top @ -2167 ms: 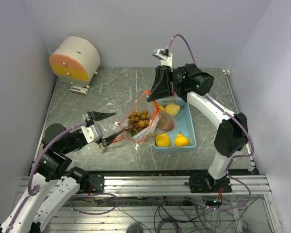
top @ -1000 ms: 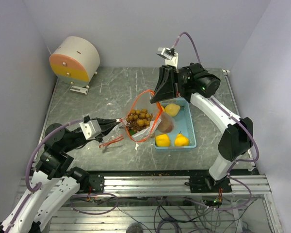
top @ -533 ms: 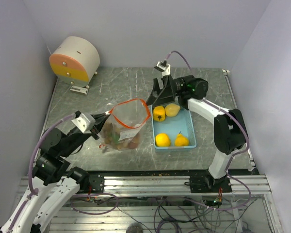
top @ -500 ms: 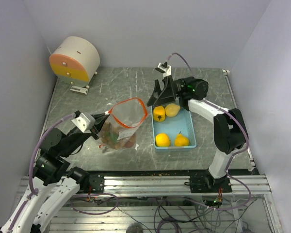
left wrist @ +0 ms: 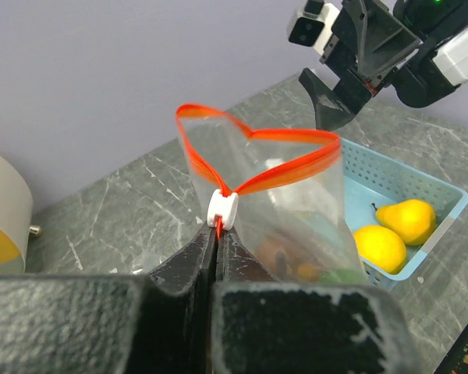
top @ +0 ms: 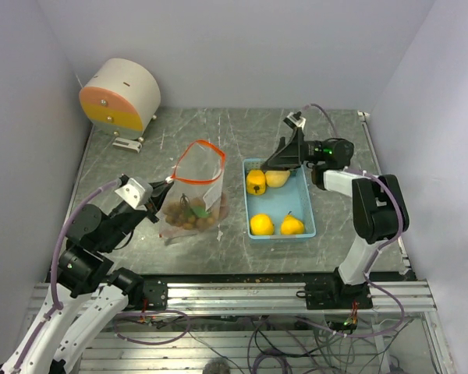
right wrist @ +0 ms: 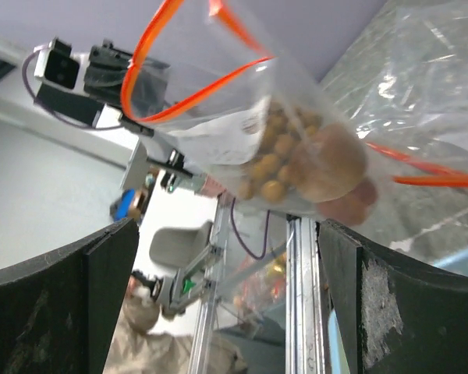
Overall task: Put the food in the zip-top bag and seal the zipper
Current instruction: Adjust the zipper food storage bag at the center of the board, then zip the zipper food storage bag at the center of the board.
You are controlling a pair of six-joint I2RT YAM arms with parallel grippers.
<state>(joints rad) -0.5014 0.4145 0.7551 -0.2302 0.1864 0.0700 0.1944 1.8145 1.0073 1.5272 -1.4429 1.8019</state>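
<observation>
Zip-top bag (top: 195,185) hangs straight ahead of the left tool (top: 165,184). The tool's fingers are pressed together on the red zipper strip (left wrist: 253,181), just under the white slider (left wrist: 221,209). Beyond that pinch the strip spreads into a wide loop, so the mouth gapes. The bag's lower end hangs clear above the table, below and ahead of the tool's tips. It is filled with small brown balls (right wrist: 270,173), a brown lump (right wrist: 329,161) and something dark red under them.

Well across from the left tool, the right tool (top: 274,160) hovers with its fingers spread wide and nothing between them. Its tips point sideways over the far end of the tray; whether they touch anything there cannot be made out.

Under both tools lies a grey, marbled table (top: 140,160), closed in by plain pale walls (top: 234,47). A round cream drum (top: 119,94) with an orange and yellow face sits far back, beyond the left tool. A light blue tray (top: 305,204) lies below the right tool, just beside the bag. It holds four yellow fruits (top: 260,224): two under the right tool's tips, two nearer its base.
</observation>
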